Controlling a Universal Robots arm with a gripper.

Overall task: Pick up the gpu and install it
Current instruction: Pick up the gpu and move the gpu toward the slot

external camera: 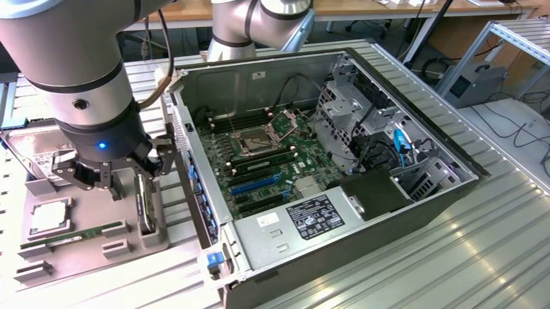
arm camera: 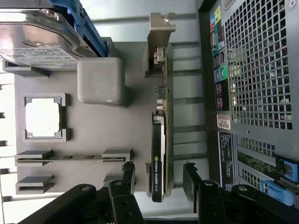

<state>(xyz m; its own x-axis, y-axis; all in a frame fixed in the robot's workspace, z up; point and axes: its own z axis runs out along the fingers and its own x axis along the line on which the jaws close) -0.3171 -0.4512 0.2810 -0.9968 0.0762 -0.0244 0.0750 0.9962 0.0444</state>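
Tool [arm camera: 159,167] astride NVIDIA-labelled gpu [arm camera: 158,140]

The gpu [external camera: 146,205] stands on edge in the tray [external camera: 90,257], at 9 o'clock from the computer case [external camera: 249,80] in the exterior view, between the pincer [arm camera: 159,169] fingers.

There are one gpu [arm camera: 158,154], one hard drive [arm camera: 37,42], one processor chip [arm camera: 43,118], one memory stick [arm camera: 70,157], one grey tray [arm camera: 117,130], one open computer case [external camera: 232,84] and one pincer [arm camera: 159,170].
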